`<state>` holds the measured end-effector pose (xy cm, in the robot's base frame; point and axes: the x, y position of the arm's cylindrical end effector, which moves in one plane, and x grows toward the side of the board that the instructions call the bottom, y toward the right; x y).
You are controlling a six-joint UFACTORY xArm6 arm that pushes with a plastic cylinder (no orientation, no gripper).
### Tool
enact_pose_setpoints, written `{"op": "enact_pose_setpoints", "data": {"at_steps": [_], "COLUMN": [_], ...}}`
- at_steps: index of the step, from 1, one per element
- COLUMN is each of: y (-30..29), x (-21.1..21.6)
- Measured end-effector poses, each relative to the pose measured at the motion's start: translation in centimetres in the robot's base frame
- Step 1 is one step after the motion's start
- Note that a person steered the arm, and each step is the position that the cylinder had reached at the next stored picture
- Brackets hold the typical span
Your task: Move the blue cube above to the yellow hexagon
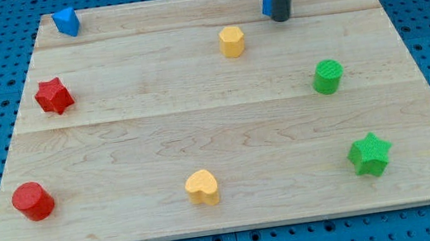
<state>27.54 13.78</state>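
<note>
The blue cube [267, 2] sits near the top edge of the wooden board, right of centre, mostly hidden behind my rod. My tip [281, 18] rests on the board just right of and touching or nearly touching the cube. The yellow hexagon [231, 42] stands below and to the left of the cube, a short gap away.
A second blue block [65, 22] is at the top left corner. A red star [54, 96] and a red cylinder [32, 201] are on the left. A yellow heart [202, 187] is at the bottom centre. A green cylinder [327, 76] and a green star [369, 154] are on the right.
</note>
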Motion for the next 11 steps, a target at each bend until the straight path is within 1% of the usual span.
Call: {"op": "enact_pose_setpoints", "data": {"at_steps": [1, 2, 3, 4, 5, 6, 7, 8, 9, 10, 11], "y": [0.3, 0.2, 1.4, -4.2, -9.6, -10.1, -7.6, -6.1, -9.7, -8.8, -5.2], "x": [-3.6, -4.1, -5.8, -8.3, -5.6, -1.0, -3.1, -0.5, 1.4, 4.8, 5.1]}}
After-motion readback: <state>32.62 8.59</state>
